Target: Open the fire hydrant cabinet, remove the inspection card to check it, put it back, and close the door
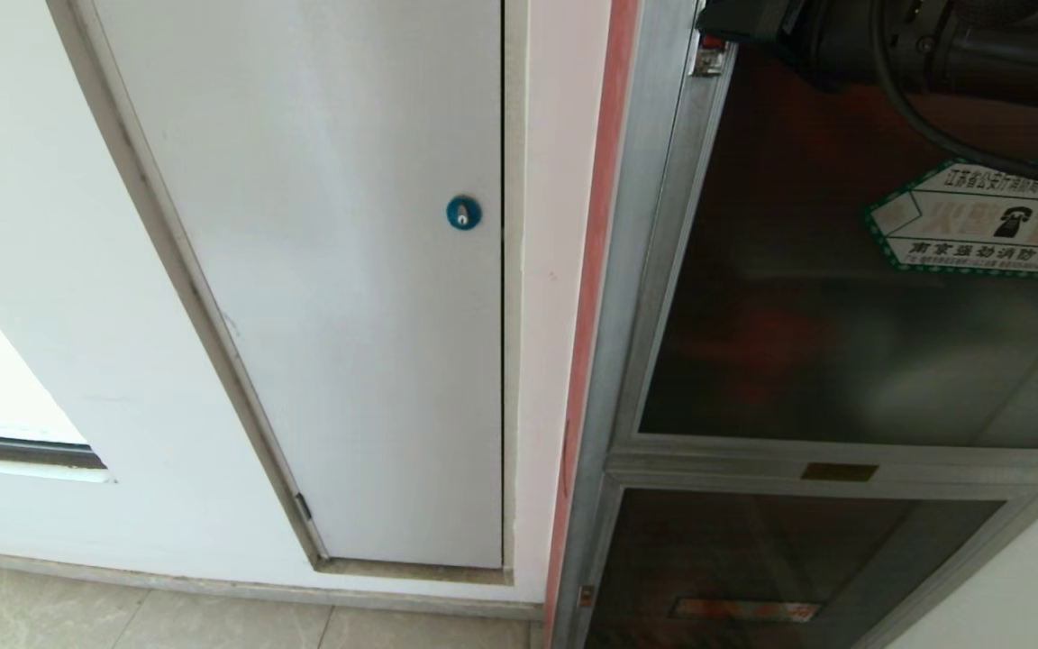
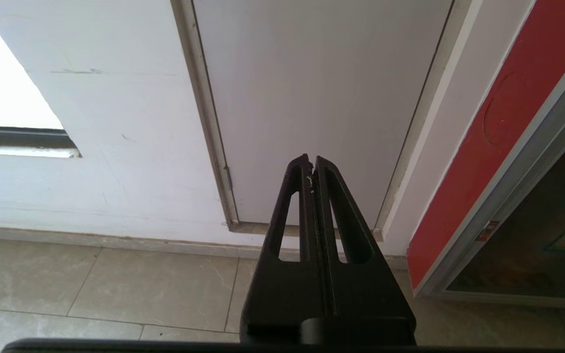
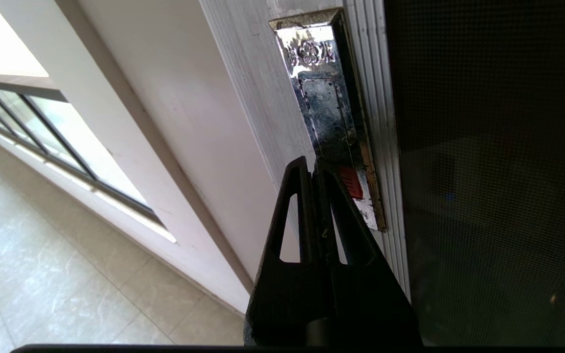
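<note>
The fire hydrant cabinet (image 1: 654, 270) stands at the right of the head view, its silver frame set against a red strip in the white wall, and the door (image 1: 843, 342) of dark tinted glass sits flush in that frame, with the green-bordered hexagonal sticker (image 1: 987, 221) on its upper right. Below it is a smaller lower glass panel (image 1: 753, 568) with a red label. The inspection card is in no view. The right gripper (image 3: 313, 164) has its fingers pressed together and holds nothing; in the right wrist view its tips are at the shiny metal latch plate (image 3: 331, 113) on the door's frame, just beside the small red latch (image 3: 351, 182), though whether they touch the plate I cannot tell. In the head view only the right arm's dark wrist shows, at the top right corner. The left gripper (image 2: 312, 162) is also clenched and empty, pointing toward the foot of the white panel (image 1: 330, 297) with its round blue lock (image 1: 463, 213), above the tiled floor (image 2: 91, 279)
</note>
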